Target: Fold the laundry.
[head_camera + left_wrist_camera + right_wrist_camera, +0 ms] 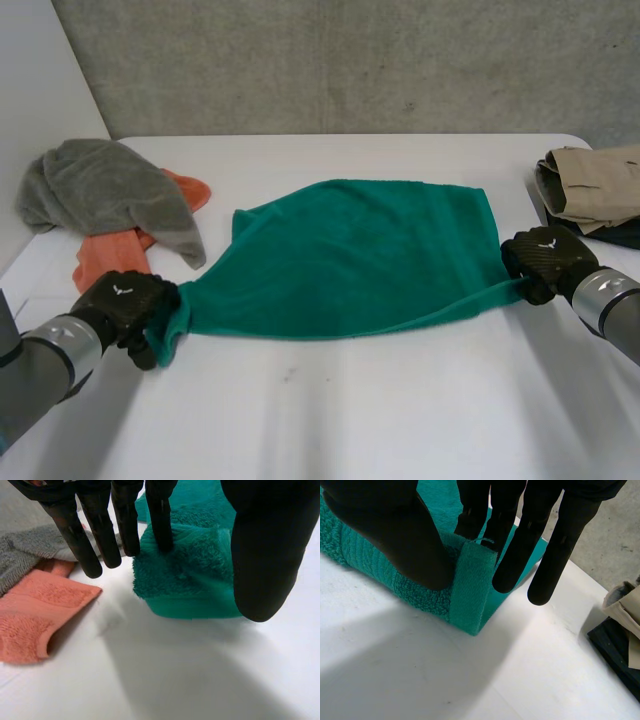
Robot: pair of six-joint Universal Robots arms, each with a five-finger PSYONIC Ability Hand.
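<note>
- Green towel point(360, 255) lies spread across the middle of the frame on the white table point(350, 420). It is stretched between the two hands, its lower edge pulled into a line.
- Left hand point(125, 300), lower left of frame, is clamped on the towel's lower-left corner, which is bunched in the grip. In the wrist view the folded corner sits between the thumb and the fingers point(160, 520), resting on the table.
- Right hand point(540, 262), right of frame at mid height, is clamped on the lower-right corner. In the wrist view the thumb presses the doubled corner, with the fingers point(520, 545) behind it.
- Grey towel point(105, 190) is heaped at upper left, over an orange towel point(100, 258). Both lie near the left hand.
- Beige clothes point(595, 180) are stacked on a dark garment point(622, 233) at the right edge, just beyond the right hand.
</note>
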